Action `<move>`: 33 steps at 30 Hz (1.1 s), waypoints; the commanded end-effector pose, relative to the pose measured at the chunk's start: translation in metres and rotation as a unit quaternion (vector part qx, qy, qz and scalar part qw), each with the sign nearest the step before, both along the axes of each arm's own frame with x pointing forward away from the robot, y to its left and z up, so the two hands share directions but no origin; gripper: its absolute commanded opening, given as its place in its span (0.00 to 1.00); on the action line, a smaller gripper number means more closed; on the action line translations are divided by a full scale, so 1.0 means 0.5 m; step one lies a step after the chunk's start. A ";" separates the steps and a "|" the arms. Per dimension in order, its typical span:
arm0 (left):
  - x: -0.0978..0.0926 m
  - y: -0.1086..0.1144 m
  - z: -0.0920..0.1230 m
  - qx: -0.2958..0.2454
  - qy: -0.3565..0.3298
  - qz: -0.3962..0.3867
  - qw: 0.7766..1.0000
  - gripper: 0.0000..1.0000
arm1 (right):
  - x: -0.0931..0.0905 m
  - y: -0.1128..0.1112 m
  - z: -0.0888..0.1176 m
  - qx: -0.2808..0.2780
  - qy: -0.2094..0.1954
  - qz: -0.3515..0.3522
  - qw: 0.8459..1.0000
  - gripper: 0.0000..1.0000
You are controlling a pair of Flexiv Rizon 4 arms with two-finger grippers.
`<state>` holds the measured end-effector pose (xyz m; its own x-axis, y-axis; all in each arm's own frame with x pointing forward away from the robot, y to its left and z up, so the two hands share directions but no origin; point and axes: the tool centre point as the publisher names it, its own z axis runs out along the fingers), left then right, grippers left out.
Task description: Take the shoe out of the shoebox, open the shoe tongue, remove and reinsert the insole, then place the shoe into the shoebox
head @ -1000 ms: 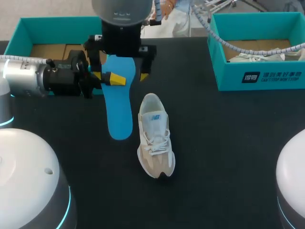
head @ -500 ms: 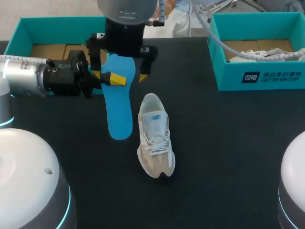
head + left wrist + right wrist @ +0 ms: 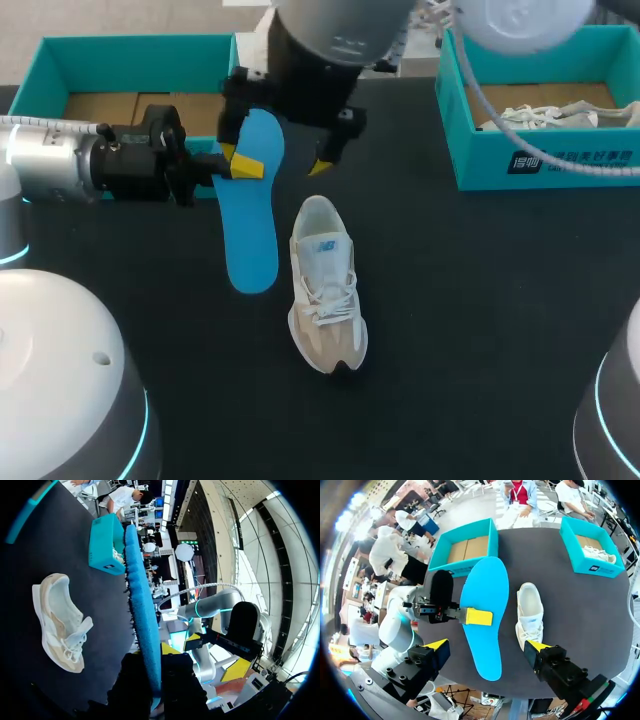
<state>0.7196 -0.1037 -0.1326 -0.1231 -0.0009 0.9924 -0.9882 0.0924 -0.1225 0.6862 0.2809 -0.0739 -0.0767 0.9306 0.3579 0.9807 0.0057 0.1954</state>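
Now treat this as the reinsert stage, judging from the layout. Note the left gripper (image 3: 236, 165) clamped on the blue insole (image 3: 250, 235), both fingers pinching one long edge toward its far end, with the insole held off the table (image 3: 480, 300), broad face up, just beside the shoe (image 3: 325, 290). From the left wrist, see the same insole edge-on between the fingers. Find the shoe resting on its sole near the middle of the table, out of both boxes, toe toward the robot, mouth toward the far side. Read the right gripper (image 3: 487, 645) as spread wide and holding nothing, hovering above the insole and the heel end of the shoe.

To do the step well, first steady the shoe with the free right gripper, probably at the heel collar or the tongue, so as to keep the mouth open and stop the shoe skating on the dark table. Then line the insole's long axis up with the shoe, tip the leading end down, and feed it in low along the inside. Expect thin foam to bend and bunch, so push gently and regrip further back rather than force it. Let go only once it seems to lie flat inside. Mind the crossing of the arms, with the right one reaching over the left. Save the left shoebox (image 3: 50, 70), empty but for cardboard, for the last step; leave the right shoebox (image 3: 540, 165), with another shoe in it, alone.
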 end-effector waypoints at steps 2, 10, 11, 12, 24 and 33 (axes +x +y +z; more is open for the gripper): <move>-0.002 0.001 0.001 0.001 0.000 0.001 1.000 0.00 | 0.004 -0.032 -0.007 0.203 -0.002 0.038 0.978 1.00; -0.002 0.001 0.001 0.001 0.000 0.001 1.000 0.00 | 0.019 -0.045 0.013 0.259 -0.026 0.062 0.964 1.00; -0.002 0.001 0.001 0.001 0.000 0.001 1.000 0.00 | 0.021 -0.048 0.014 0.262 -0.026 0.067 0.962 1.00; -0.002 0.001 0.001 0.001 0.000 0.001 1.000 0.00 | 0.023 -0.050 0.017 0.264 -0.028 0.071 0.961 1.00; -0.002 0.001 0.001 0.001 0.000 0.001 1.000 0.00 | 0.037 -0.070 0.036 0.343 -0.042 0.105 0.933 1.00; -0.002 0.001 0.001 0.001 0.000 0.001 1.000 0.00 | 0.042 -0.076 0.012 0.384 -0.047 0.114 0.915 1.00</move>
<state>0.7195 -0.1036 -0.1325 -0.1231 -0.0012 0.9924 -0.9882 0.0923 -0.1225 0.7097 0.2448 -0.0579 -0.2639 0.6255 0.7342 0.9509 0.0409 0.3069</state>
